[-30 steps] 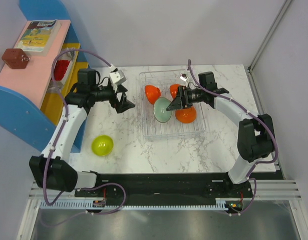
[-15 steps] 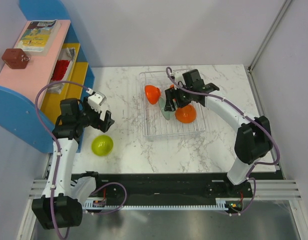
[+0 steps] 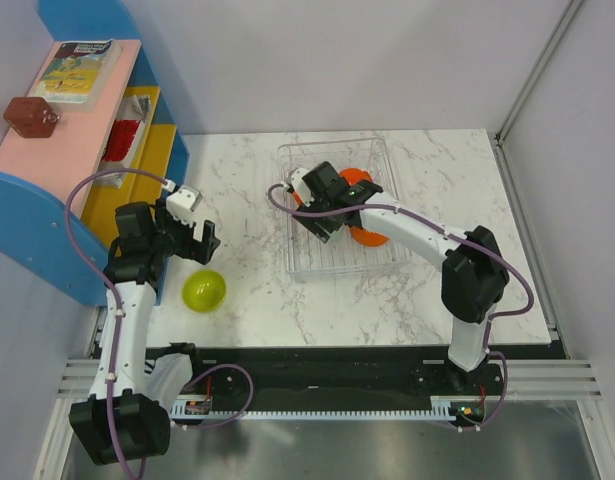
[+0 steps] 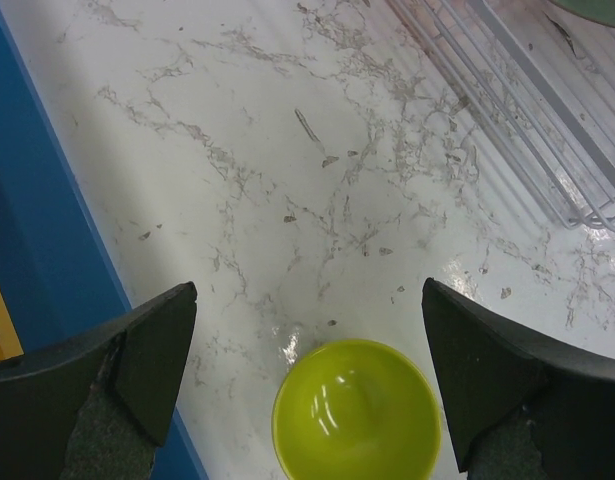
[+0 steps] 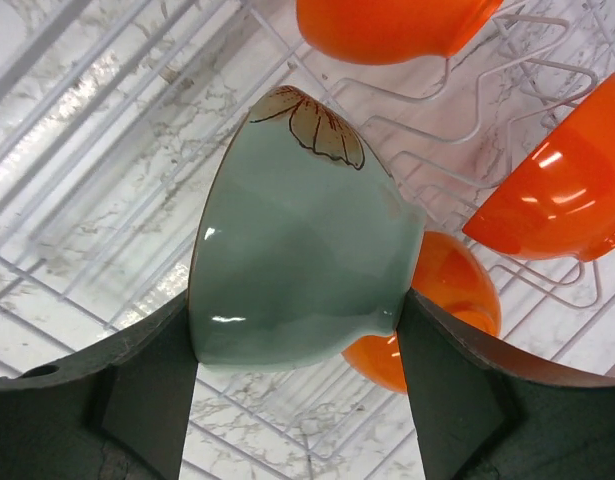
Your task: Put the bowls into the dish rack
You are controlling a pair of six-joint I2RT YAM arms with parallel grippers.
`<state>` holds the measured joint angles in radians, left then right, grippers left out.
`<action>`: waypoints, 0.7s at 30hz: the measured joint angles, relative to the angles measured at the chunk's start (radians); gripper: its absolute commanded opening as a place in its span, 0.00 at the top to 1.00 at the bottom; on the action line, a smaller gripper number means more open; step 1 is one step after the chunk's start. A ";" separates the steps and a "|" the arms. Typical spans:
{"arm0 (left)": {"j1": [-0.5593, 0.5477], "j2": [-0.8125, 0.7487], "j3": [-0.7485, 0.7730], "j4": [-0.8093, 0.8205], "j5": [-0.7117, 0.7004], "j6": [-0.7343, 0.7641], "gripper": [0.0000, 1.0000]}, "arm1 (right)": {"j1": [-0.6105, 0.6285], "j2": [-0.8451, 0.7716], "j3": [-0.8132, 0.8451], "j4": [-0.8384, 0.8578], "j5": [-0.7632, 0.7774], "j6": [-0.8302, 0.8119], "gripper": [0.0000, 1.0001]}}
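My right gripper (image 5: 297, 335) is shut on a pale grey-green bowl (image 5: 297, 250), its fingers pressing the bowl's two sides. It holds the bowl tilted above the ribs of the clear dish rack (image 5: 97, 150). Three red-orange bowls (image 5: 387, 25) (image 5: 567, 190) (image 5: 452, 310) sit in the rack behind it. Seen from the top, the right gripper (image 3: 319, 215) hangs over the left half of the dish rack (image 3: 392, 262) and hides the held bowl. A lime-yellow bowl (image 4: 355, 412) lies upright on the marble. My left gripper (image 4: 307, 300) hovers open just above it, in the top view (image 3: 202, 243) just behind the bowl (image 3: 204, 290).
A blue, pink and yellow shelf unit (image 3: 77, 170) stands along the left edge, close to the left arm; its blue side (image 4: 47, 260) shows in the left wrist view. The rack's near corner (image 4: 577, 190) lies to the right of the lime bowl.
The left arm drew back from beside the rack to the near left, over the lime bowl. The right arm sank a little over the rack, carrying the grey-green bowl.
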<state>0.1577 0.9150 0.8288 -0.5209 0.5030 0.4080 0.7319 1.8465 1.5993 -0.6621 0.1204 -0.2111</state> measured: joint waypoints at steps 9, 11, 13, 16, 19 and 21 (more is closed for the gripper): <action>0.011 0.000 -0.002 0.000 -0.004 -0.010 0.00 | 0.099 0.090 0.042 -0.016 0.201 -0.160 1.00; 0.014 0.000 -0.003 0.000 -0.003 -0.011 0.00 | 0.115 0.102 0.056 -0.013 0.240 -0.190 1.00; 0.018 0.000 -0.005 0.000 -0.003 -0.011 0.00 | 0.129 0.114 0.062 -0.007 0.283 -0.221 1.00; 0.024 0.000 -0.005 0.000 -0.003 -0.012 0.00 | 0.148 0.138 0.064 -0.003 0.326 -0.260 1.00; 0.027 0.000 -0.005 0.000 -0.003 -0.012 0.00 | 0.163 0.166 0.064 -0.003 0.347 -0.293 1.00; 0.029 0.000 -0.005 0.000 -0.002 -0.012 0.00 | 0.172 0.181 0.065 0.001 0.373 -0.317 1.00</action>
<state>0.1867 0.9150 0.8234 -0.5209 0.5011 0.3958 0.9039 2.0277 1.6642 -0.6609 0.4934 -0.5285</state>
